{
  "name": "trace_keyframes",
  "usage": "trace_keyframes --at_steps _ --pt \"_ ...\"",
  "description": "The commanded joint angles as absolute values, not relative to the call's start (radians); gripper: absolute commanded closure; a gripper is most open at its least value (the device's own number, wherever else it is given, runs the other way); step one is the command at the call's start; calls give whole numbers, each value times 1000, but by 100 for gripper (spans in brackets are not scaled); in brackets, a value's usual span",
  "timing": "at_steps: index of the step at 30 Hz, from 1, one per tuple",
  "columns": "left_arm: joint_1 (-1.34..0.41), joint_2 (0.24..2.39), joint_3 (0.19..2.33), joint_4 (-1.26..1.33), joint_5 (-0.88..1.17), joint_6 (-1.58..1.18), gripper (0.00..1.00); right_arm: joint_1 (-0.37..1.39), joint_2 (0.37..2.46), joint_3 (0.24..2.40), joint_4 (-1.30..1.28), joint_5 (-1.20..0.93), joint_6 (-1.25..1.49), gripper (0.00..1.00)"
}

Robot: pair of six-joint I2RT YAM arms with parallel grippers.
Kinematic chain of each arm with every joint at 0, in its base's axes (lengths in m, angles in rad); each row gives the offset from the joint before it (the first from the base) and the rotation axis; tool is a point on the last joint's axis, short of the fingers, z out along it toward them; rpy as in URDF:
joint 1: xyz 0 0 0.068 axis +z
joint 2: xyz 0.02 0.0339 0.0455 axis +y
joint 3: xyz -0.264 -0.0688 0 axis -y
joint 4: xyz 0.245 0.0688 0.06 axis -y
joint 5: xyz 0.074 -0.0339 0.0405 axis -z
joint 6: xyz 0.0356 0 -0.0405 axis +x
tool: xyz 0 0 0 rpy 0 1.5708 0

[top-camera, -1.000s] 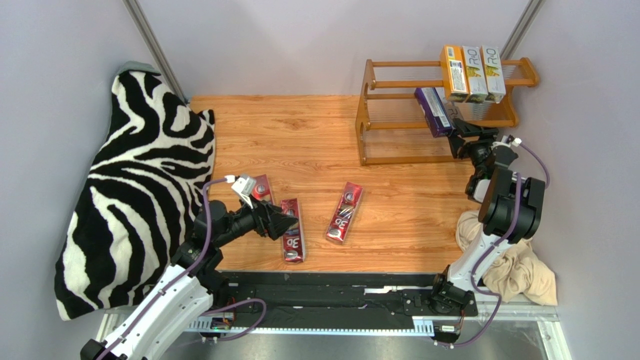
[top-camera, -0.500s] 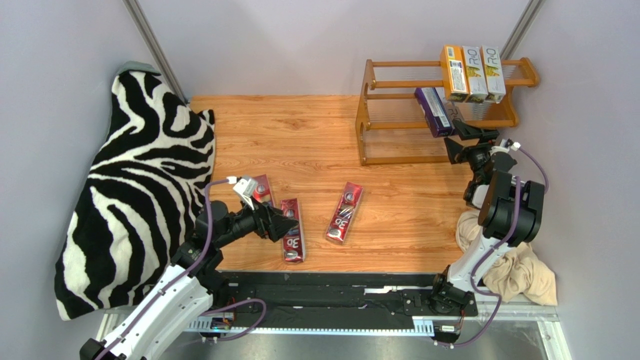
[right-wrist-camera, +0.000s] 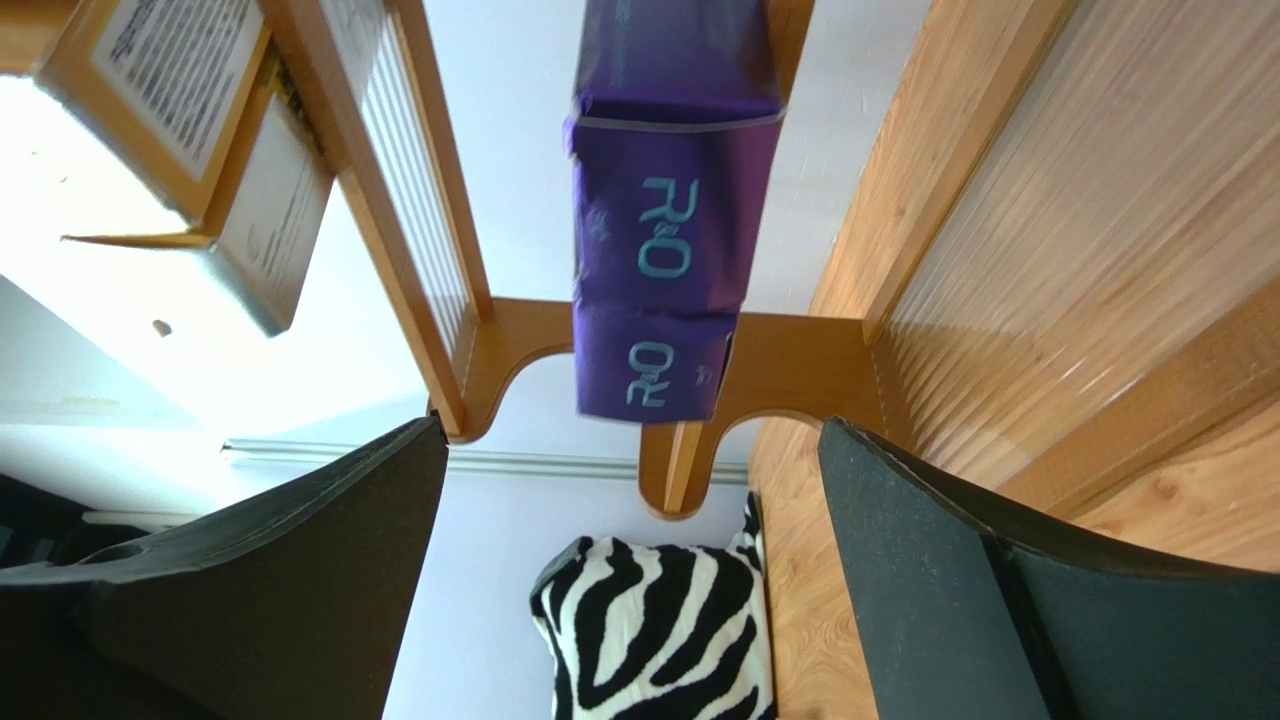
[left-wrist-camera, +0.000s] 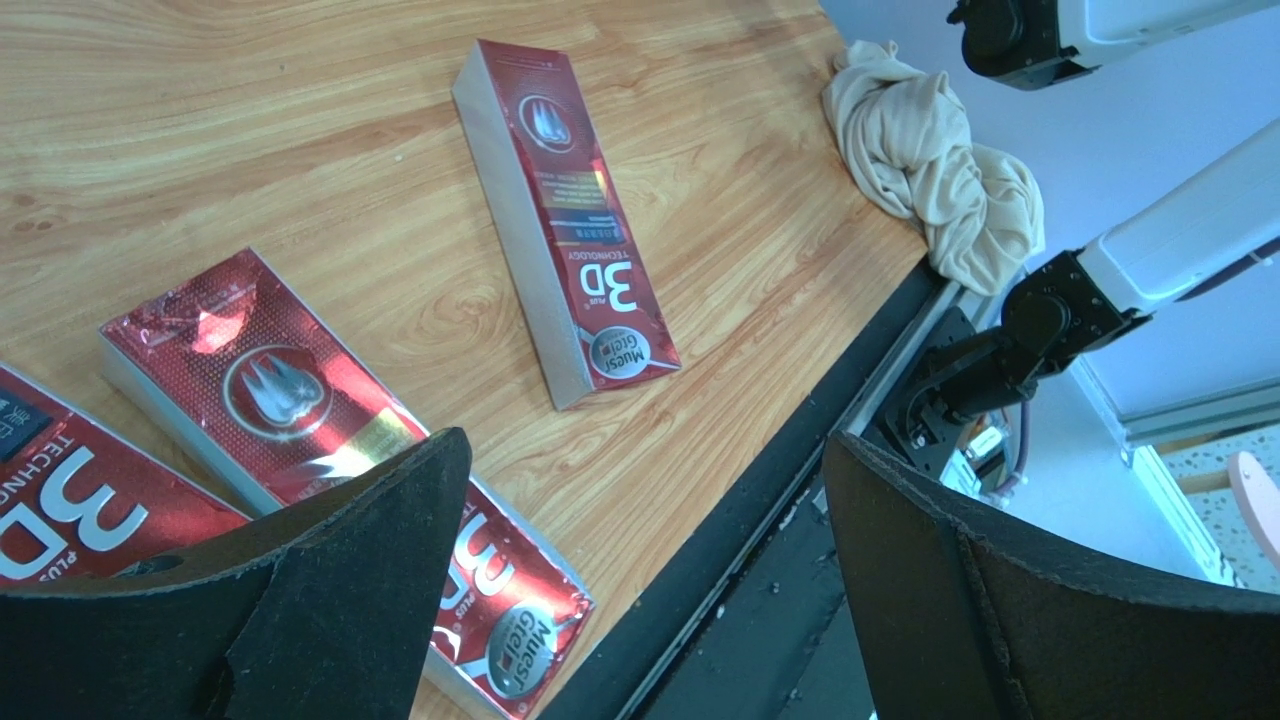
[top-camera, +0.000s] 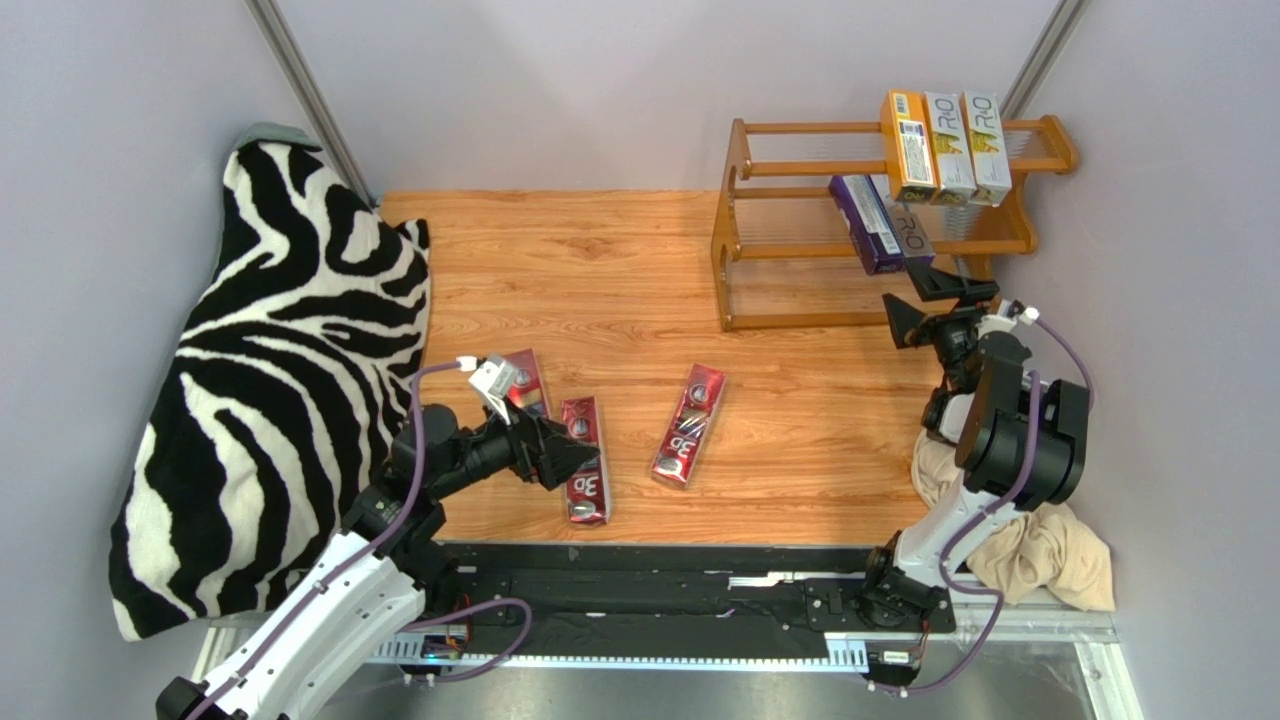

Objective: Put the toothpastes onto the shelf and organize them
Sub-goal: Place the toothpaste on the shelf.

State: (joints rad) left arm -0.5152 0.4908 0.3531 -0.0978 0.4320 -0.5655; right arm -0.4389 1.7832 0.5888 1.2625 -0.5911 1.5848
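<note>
Progress: found five toothpastes (top-camera: 947, 146) on shelf (top-camera: 729, 225) | three red cartons (top-camera: 688, 426) left on table (top-camera: 601, 285) | left gripper (left-wrist-camera: 643, 450), right gripper (right-wrist-camera: 631, 432) spread wide, empty.

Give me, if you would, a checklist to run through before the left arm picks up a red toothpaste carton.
1. Left gripper open: ok.
2. Nearest red carton lying flat on the table: ok.
3. That carton apart from the neighbouring red carton: cannot tell; they lie very close.
4. Right gripper open and off the purple cartons: ok.
5. Room on the shelf for more cartons: ok, its lowest tier is bare.
</note>
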Motion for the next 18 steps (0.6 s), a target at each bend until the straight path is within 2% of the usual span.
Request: trace_keyframes --at_steps 1,5,8,13,14,18 --pt "-523 468 394 -109 419 -543 3 -446 1688 540 1378 -617 1577 0" --pt "-526 456 394 -124 414 -546 3 -448 1589 476 1309 -641 1525 0" --pt "-529 446 397 -153 393 -542 3 -448 1459 423 1160 -661 1439 0" --pt "-549 434 382 -183 359 -538 3 -440 1111 388 648 -643 1226 0" --pt "-552 436 385 -186 350 -535 3 -436 1054 394 462 -632 1139 0" --pt "-615 515 419 -248 214 -497 3 -428 774 425 64 -565 967 0"
